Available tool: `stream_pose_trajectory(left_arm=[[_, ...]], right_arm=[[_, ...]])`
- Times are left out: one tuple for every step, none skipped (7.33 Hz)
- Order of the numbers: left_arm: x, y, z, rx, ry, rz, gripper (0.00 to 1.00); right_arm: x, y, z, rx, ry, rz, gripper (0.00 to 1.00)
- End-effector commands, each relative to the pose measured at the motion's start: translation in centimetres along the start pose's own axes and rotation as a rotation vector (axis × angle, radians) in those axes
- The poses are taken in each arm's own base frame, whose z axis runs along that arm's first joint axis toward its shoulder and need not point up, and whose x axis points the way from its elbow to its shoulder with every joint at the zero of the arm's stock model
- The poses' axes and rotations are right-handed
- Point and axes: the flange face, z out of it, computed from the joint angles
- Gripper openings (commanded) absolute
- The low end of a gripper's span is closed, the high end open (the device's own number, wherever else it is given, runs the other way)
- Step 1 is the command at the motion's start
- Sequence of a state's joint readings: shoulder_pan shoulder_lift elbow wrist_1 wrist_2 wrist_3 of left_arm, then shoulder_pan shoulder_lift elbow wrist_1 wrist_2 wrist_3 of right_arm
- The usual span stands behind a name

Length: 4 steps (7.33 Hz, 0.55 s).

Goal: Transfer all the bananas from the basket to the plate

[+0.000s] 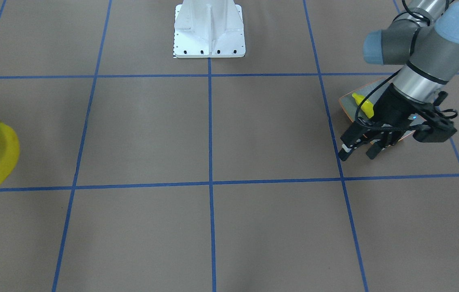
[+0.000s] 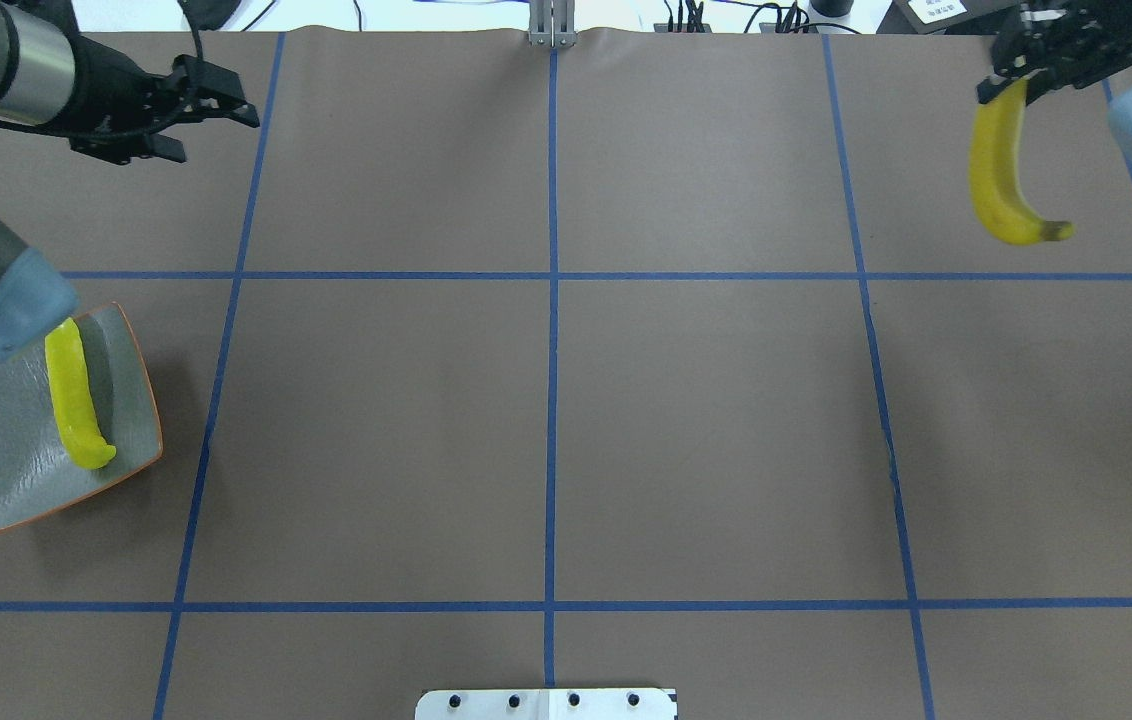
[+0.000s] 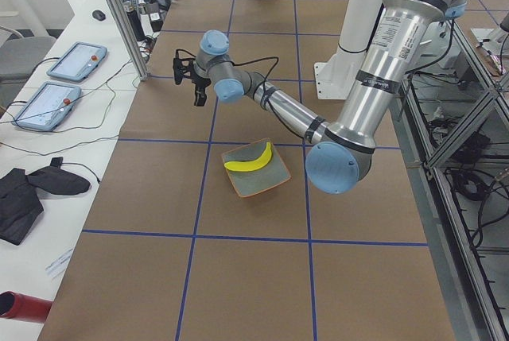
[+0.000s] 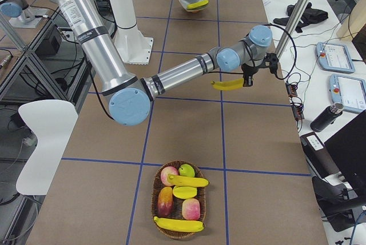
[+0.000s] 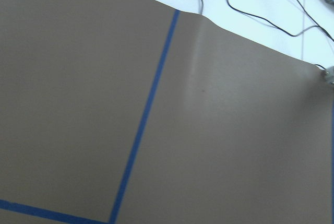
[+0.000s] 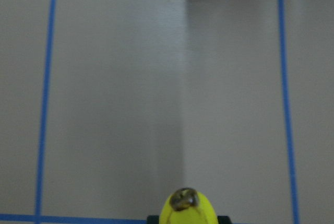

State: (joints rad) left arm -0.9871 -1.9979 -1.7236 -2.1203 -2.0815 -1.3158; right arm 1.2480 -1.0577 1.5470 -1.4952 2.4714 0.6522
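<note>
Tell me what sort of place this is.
Most likely a robotics lab: the left arm and right arm stand at a table marked with a blue tape grid, and teach pendants lie on the side bench.

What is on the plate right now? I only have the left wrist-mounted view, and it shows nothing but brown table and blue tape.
Observer: One banana lies on the plate.
Operator: Is another one on its way?
Observer: Yes, the right gripper is shut on a second banana, held above the table.
Operator: How many are in the basket?
Observer: Two bananas lie in the basket among other fruit.
</note>
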Motion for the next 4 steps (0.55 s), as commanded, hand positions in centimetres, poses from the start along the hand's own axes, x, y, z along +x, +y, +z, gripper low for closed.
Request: stream_pose_trajectory(left_arm=[[8.4, 4.7, 1.8, -0.076, 0.107, 0.010, 1.00], [10.9, 6.6, 2.1, -0.107, 0.156, -0.015, 1.00], [12.4, 7.9, 1.8, -0.131, 0.227, -0.103, 1.00], [13.3, 9.5, 1.8, -0.165, 0.318, -0.185, 1.00]], right_arm=[[-13.3, 2.2, 1.7, -0.129, -0.140, 0.055, 0.00], [-17.5, 4.4, 2.7, -0.170, -0.161, 0.091, 0.00], [-20.1, 6.3, 3.6, -0.201, -0.166, 0.127, 0.00], [-21.8, 8.0, 3.9, -0.216, -0.174, 0.134, 0.00]])
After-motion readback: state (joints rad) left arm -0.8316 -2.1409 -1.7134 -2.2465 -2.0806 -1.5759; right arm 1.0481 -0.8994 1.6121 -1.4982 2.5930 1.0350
